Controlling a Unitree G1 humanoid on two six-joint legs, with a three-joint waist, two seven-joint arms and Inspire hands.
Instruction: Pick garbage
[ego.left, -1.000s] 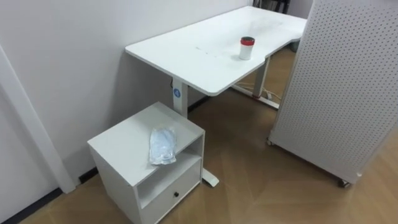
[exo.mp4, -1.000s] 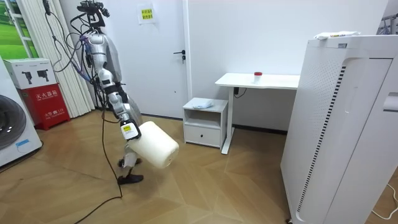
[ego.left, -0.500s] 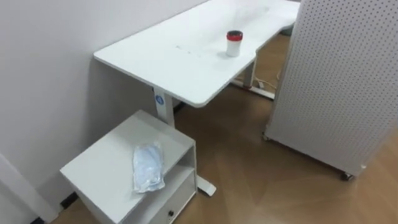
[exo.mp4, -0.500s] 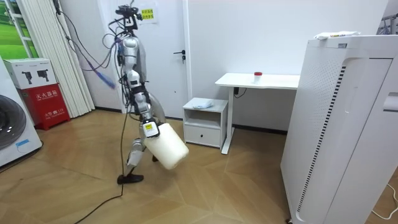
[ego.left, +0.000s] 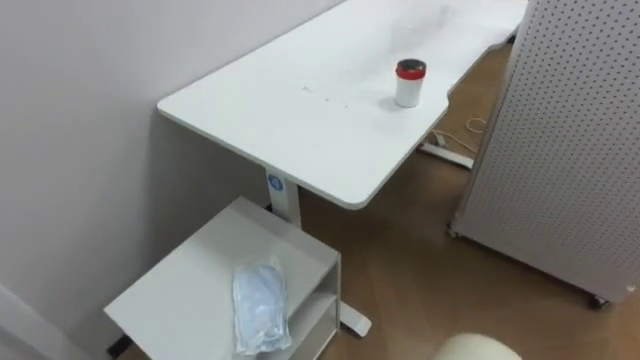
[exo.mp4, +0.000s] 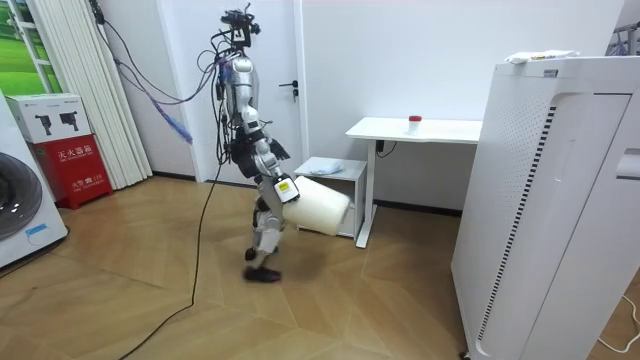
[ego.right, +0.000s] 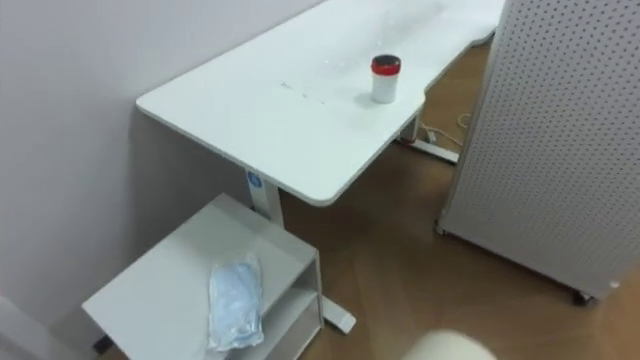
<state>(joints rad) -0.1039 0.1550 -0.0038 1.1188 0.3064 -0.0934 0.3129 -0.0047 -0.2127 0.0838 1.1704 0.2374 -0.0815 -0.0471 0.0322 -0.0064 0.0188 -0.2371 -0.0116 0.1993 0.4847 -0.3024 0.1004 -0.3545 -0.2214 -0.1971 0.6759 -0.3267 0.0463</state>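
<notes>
A crumpled pale-blue plastic wrapper lies on top of a low white cabinet beside the wall. A small white cup with a red lid stands on the white desk above and behind it. In the room view I stand just short of the cabinet, on the room view's left of it. My right hand is shut on the rim of a white bin, which swings forward at knee height. The bin's edge shows at the bottom right of the eye views.
A tall white perforated panel on castors stands to the right of the desk, with wooden floor between them. A grey wall runs along the left. The room view holds a door, a red box and a large white appliance.
I have walked from the room view's left up to the cabinet. The bin has swung forward with my right hand. The eye views have shifted closer to the cabinet and desk.
</notes>
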